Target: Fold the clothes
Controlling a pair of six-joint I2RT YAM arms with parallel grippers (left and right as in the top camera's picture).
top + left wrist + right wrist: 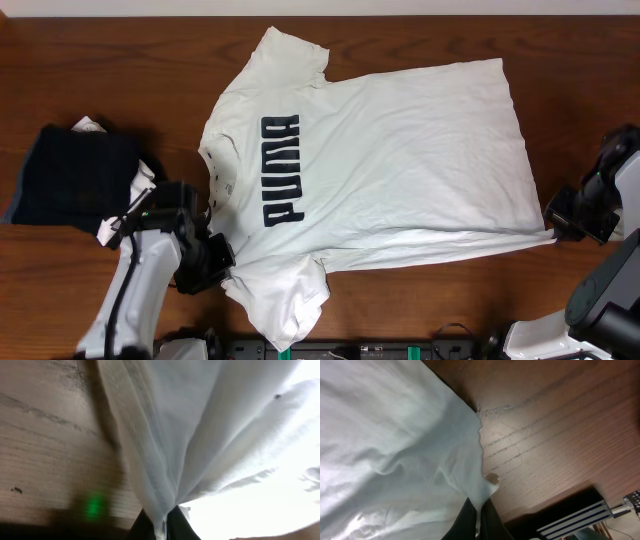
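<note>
The dark brown wooden table (420, 300) carries the task's main thing: a thin white short-sleeved T-shirt with a dark "PUMA" print (400, 160). It is spread nearly flat across the middle, with its neck toward the left arm's side and its hem toward the right. A folded dark navy garment (70, 175) lies left of it, apart from the shirt.

The left gripper (212, 262) is closed on the near edge of the shirt where the sleeve meets the body. Its wrist view shows cloth bunched into a narrow ridge between the dark fingers (145, 527). The right gripper (562, 222) is pinched on the near hem corner, and its wrist view shows only a small tip of fabric caught between the fingers (465, 520).

The right-hand hold looks like the weak point. With so little cloth in the pinch, a pull along the hem could draw the corner out, and that end would drop mid-fold.

If the two arms rise or travel unevenly, the near edge will likely land skewed across the print. Too much tension between them may drag the whole shirt over the wood instead of turning it.

The near sleeve hangs free beyond the left hold and could tuck under or crumple. The left arm also sits near the navy garment, so a wide swing might nudge it.
</note>
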